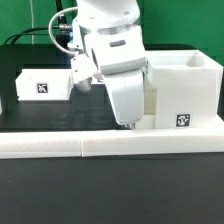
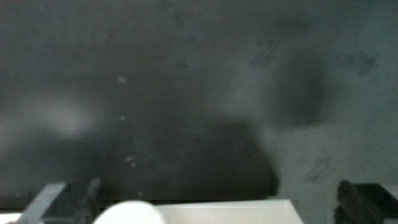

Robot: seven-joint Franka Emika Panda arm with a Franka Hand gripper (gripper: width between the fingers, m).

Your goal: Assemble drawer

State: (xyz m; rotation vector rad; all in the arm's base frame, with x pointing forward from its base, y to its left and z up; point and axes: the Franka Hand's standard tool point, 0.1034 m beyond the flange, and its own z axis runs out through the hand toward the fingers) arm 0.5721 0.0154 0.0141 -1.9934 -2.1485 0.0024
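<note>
The large hollow box shell (image 1: 188, 92) of the drawer stands at the exterior view's right, with a tag on its front. One knobbed tray (image 1: 45, 84) lies at the left with a tag facing out. A second white tray (image 1: 150, 104) sits right against the shell's left side, by the wall strip. My gripper (image 1: 128, 121) hangs low over this tray. In the wrist view the dark fingers (image 2: 61, 204) stand wide on both sides of the white tray (image 2: 222, 214) and its round knob (image 2: 132, 213). A gap shows at one finger. My gripper (image 2: 214, 206) is open.
A long low white wall strip (image 1: 100, 146) runs along the front of the black table (image 1: 60, 110). The arm's body hides the space between the left tray and the shell. Cables hang behind the arm.
</note>
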